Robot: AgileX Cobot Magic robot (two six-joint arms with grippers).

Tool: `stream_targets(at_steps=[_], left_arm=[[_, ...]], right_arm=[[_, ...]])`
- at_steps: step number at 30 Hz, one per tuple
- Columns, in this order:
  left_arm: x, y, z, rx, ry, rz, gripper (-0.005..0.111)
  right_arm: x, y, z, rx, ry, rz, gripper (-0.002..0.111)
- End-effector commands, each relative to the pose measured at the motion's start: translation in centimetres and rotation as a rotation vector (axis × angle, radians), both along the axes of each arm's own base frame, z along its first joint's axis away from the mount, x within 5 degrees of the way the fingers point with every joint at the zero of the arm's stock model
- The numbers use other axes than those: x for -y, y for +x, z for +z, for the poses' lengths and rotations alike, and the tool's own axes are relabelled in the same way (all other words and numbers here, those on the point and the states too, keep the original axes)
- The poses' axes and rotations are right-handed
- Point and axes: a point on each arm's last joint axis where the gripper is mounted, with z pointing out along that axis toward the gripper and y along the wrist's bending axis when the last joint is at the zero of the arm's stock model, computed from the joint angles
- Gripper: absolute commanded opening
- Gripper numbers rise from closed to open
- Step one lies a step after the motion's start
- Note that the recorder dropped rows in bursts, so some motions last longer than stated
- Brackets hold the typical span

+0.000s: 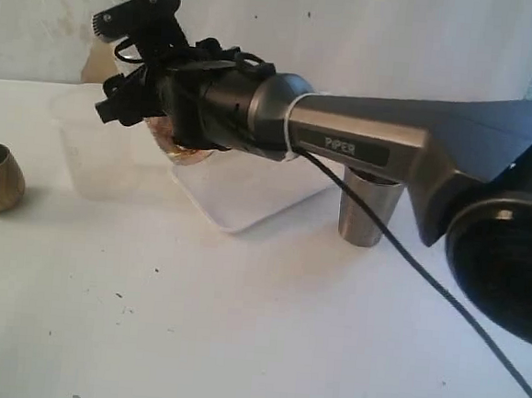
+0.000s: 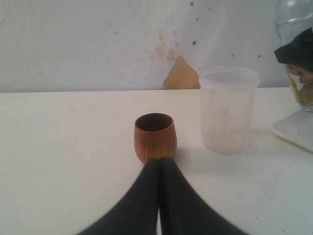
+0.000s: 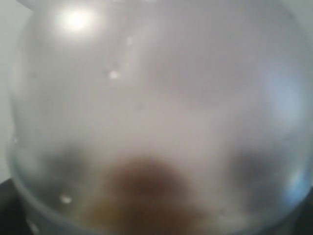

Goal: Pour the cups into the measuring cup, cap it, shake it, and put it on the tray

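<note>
- Gripping the measuring cup [image 2: 299, 92] at mid-height, the right tool [image 1: 131, 101] is reaching across the table [image 1: 237, 335] from the right side. One dark finger [image 2: 296, 49] is pressing against the clear wall, so the tool is clamping the cup.
- The measuring cup is standing upright over the far left corner of the white tray [image 1: 247, 202]. I cannot tell whether its base is touching the tray or hanging just above it.
- A clear dome cap [image 3: 156, 98] is sitting on top of the cup and filling the right wrist view, heavily blurred. Brown contents are showing in the lower part of the cup.
- The left tool [image 2: 159, 165] is hovering well above the table with its fingers pressed together, holding nothing. Its tips are pointing at the wooden cup [image 2: 155, 137] but are not touching it.
- The wooden cup is standing upright, mouth up, well apart from the tray.
- A frosted plastic cup [image 2: 228, 110] is standing upright between the wooden cup and the tray.
- The steel tumbler [image 1: 368, 212] is standing upright on the table just beside the tray's right edge, its top partly hidden behind the right arm [image 1: 390, 140].
</note>
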Motion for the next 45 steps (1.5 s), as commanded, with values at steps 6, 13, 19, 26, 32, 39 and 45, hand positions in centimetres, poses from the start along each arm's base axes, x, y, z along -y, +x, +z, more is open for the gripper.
stream_targets(at_steps=[6, 13, 19, 26, 32, 39, 45], left_arm=[[0.0, 0.0, 0.0, 0.010, 0.000, 0.000, 0.000], [0.0, 0.0, 0.0, 0.010, 0.000, 0.000, 0.000], [0.0, 0.0, 0.0, 0.010, 0.000, 0.000, 0.000], [0.0, 0.0, 0.0, 0.010, 0.000, 0.000, 0.000], [0.0, 0.0, 0.0, 0.010, 0.000, 0.000, 0.000], [0.0, 0.1, 0.9, 0.117, -0.088, 0.002, 0.000], [-0.5, -0.3, 3.3, 0.402, -0.457, 0.021, 0.000]], right_arm=[[2.5, -5.5, 4.5, -0.099, 0.243, 0.257, 0.000], [6.0, -10.5, 7.2, -0.077, 0.222, 0.337, 0.000], [8.3, -15.1, 10.5, -0.031, 0.291, 0.460, 0.000], [12.2, -19.1, 9.8, -0.048, 0.313, 0.555, 0.000], [12.0, -20.4, 10.0, -0.040, 0.338, 0.711, 0.000], [11.9, -20.4, 10.0, -0.036, 0.335, 0.719, 0.000], [11.9, -20.6, 10.0, -0.036, 0.339, 0.732, 0.000]])
